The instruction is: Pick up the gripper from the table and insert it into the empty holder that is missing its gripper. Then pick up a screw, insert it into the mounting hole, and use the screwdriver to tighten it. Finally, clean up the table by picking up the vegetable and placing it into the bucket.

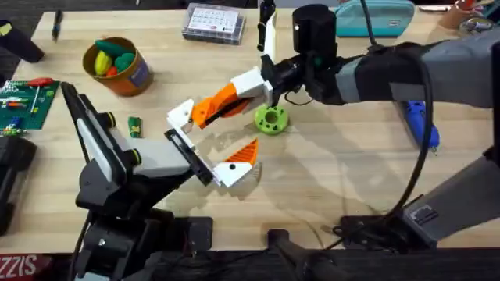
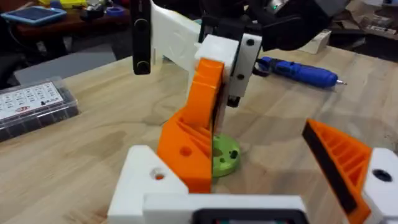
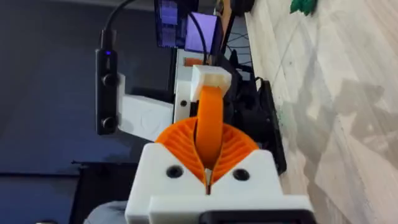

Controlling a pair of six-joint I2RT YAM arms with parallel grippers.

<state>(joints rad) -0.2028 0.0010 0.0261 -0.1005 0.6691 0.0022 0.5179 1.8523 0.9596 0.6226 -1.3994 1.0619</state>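
A: Overhead view: the right gripper (image 1: 248, 87) pinches the orange gripper finger (image 1: 215, 104) by its orange part, aloft, its other end touching the black holder (image 1: 190, 154); insertion is under way.

B: And the left gripper (image 1: 226, 168)?

A: Fingers spread, gripping nothing; next, I judge, square the base block to the holder and seat it.

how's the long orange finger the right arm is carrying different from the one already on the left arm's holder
The gripper is long, mostly orange with a white base block; the mounted finger is the same kind, an orange wedge on a white base. The gripper is held above the table by the right gripper; the mounted finger sits fixed on the holder. Both are orange-and-white.
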